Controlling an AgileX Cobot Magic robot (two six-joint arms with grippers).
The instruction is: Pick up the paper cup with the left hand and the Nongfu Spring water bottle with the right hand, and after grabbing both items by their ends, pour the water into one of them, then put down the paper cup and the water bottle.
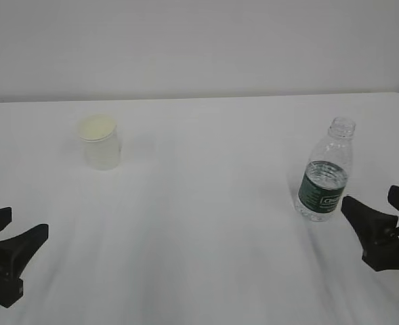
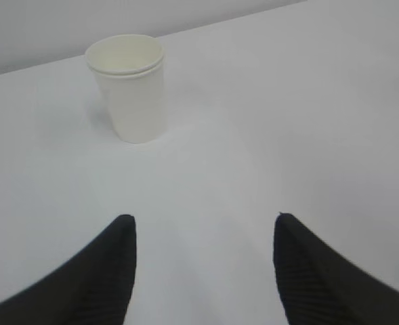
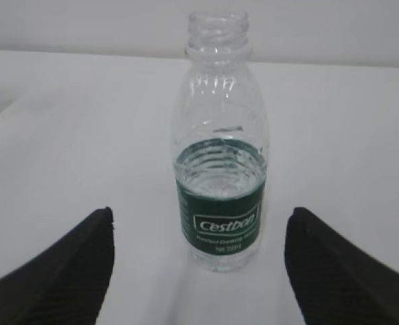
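The white paper cup (image 1: 100,142) stands upright on the table at the back left; the left wrist view has the cup (image 2: 131,88) well ahead and left of centre. My left gripper (image 1: 13,223) is open near the front left edge, nothing between its fingers (image 2: 200,218). The clear capless water bottle (image 1: 326,172) with a green label stands upright at the right, water up to about the label's top. My right gripper (image 1: 372,196) is open just in front of the bottle (image 3: 219,149), which stands centred beyond its fingertips (image 3: 199,213), apart from them.
A white cloth covers the table (image 1: 206,223), whose far edge meets a plain pale wall. Bare cloth lies between cup and bottle. A faint pale object edge shows at the far left of the right wrist view.
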